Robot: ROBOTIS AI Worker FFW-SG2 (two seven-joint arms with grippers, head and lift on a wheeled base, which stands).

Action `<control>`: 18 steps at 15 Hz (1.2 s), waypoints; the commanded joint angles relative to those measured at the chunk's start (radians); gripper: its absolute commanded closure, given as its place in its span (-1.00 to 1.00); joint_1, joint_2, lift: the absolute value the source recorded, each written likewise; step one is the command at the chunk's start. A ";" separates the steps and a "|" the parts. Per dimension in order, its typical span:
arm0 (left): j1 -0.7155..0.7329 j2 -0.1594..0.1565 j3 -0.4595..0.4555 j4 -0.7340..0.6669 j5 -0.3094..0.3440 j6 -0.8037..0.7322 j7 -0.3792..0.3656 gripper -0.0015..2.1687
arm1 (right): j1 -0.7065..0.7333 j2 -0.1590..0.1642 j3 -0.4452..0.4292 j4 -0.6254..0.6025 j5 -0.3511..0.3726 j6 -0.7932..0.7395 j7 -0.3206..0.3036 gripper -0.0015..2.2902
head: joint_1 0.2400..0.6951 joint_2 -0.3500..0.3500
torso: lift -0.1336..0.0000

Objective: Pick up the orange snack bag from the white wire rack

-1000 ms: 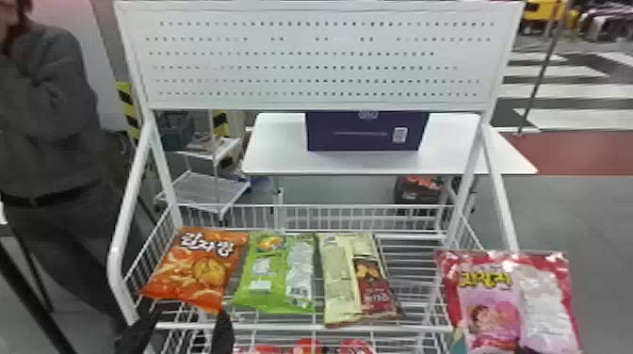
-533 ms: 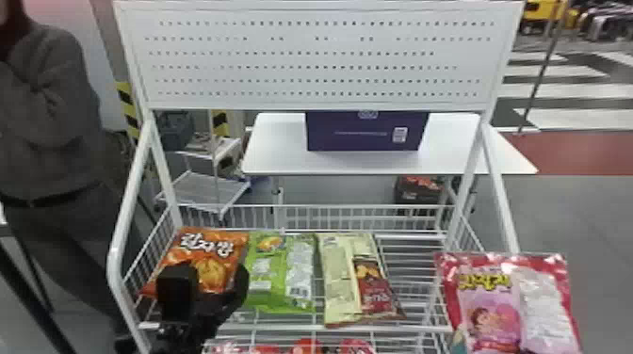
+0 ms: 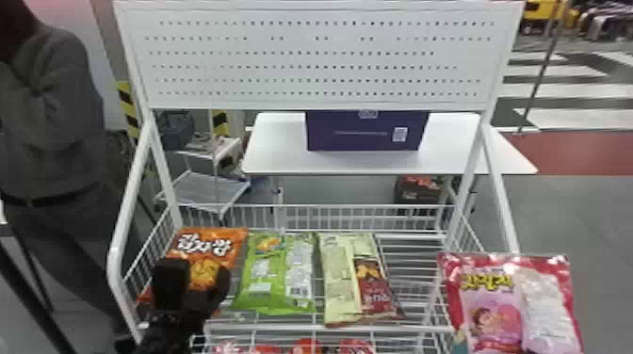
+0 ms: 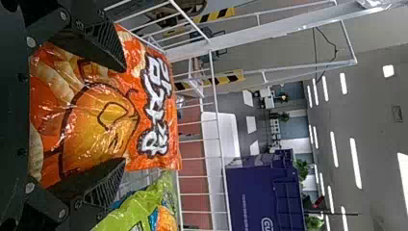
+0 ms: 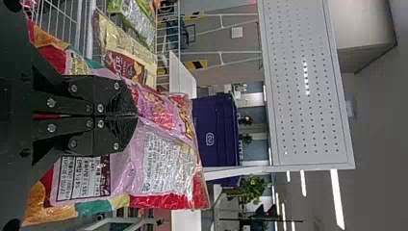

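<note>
Facing orange snack bag point(image 4: 156, 120) | left gripper point(image 4: 123, 114), the nearer | fingers apart | bag between and just beyond fingertips

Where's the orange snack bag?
In the head view, the orange bag lies at the left end of the rack, beside the green bag, partly behind the left hand.

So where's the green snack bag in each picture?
Head view: green snack bag on the wire rack, between the orange snack bag and the yellow-and-red bag.
Left wrist view: beside the orange snack bag.
Right wrist view: beyond the yellow-and-red bag.
Shared landmark: the purple box.
</note>
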 commanded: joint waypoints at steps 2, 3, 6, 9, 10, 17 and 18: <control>-0.009 0.000 0.003 0.017 0.003 0.009 0.002 0.27 | -0.001 0.000 0.000 0.001 0.000 0.000 0.000 0.96 | 0.14 0.00 | 1.00; -0.007 0.000 0.007 0.015 0.006 0.018 0.006 0.85 | 0.001 0.002 0.000 0.001 0.000 0.000 0.000 0.97 | 0.14 0.00 | 1.00; 0.008 0.000 0.003 0.003 0.003 0.018 0.009 0.98 | 0.001 0.005 0.001 0.001 0.000 0.000 0.000 0.97 | 0.14 0.00 | 1.00; 0.022 0.000 0.005 -0.020 0.008 0.012 0.016 0.98 | 0.001 0.005 0.001 -0.001 0.000 0.000 0.000 0.97 | 0.14 0.00 | 1.00; 0.034 0.001 0.007 -0.044 0.009 0.000 0.027 0.98 | -0.001 0.005 0.000 -0.001 0.000 0.000 0.000 0.96 | 0.14 0.00 | 1.00; 0.419 -0.008 0.102 -0.526 0.032 -0.062 0.044 0.98 | -0.002 0.000 -0.002 -0.001 -0.009 0.000 0.000 0.97 | 0.14 0.00 | 1.00; 0.488 -0.008 0.105 -0.578 0.032 -0.095 0.044 0.98 | -0.002 0.000 -0.002 -0.001 -0.009 0.000 0.000 0.96 | 0.14 0.00 | 1.00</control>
